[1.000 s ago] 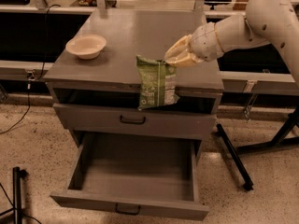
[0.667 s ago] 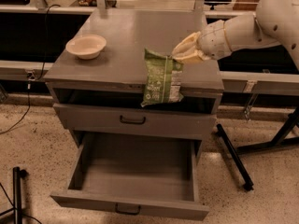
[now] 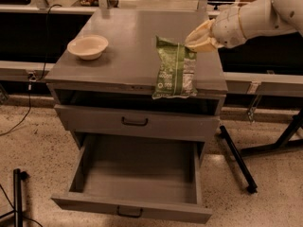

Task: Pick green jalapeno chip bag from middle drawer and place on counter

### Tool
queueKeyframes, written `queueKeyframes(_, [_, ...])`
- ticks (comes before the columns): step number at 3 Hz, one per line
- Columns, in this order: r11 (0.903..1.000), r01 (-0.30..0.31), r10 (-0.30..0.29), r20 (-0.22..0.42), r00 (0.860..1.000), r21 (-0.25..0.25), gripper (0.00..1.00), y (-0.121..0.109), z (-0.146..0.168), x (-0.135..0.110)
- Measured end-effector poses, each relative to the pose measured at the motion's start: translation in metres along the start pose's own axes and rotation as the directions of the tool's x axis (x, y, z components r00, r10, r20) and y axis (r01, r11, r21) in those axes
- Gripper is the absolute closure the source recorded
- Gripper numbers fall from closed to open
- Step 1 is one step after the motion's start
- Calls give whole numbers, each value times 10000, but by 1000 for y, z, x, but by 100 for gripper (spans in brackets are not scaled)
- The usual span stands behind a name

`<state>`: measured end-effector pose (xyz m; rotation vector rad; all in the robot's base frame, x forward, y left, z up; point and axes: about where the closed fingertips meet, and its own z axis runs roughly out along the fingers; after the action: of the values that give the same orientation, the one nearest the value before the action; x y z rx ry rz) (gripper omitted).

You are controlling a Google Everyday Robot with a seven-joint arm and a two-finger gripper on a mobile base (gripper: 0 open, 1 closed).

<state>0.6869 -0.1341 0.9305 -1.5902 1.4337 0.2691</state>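
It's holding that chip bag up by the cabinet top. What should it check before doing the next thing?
1. Grip: the gripper, above the counter's right side, pinches the green jalapeno chip bag by its top corner: ok.
2. Bag out of the middle drawer, which stands open with nothing in it: ok.
3. Bag fully over the counter: cannot tell; its lower end overlaps the front edge in this view.
4. Bag resting on the counter: cannot tell.
5. Bowl away from the bag: ok; it sits on the counter's left side.
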Motion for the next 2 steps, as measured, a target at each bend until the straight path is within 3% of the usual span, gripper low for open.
queueKeyframes(2, [9996, 98, -110, -455, 9989, -271, 100, -39, 28, -6])
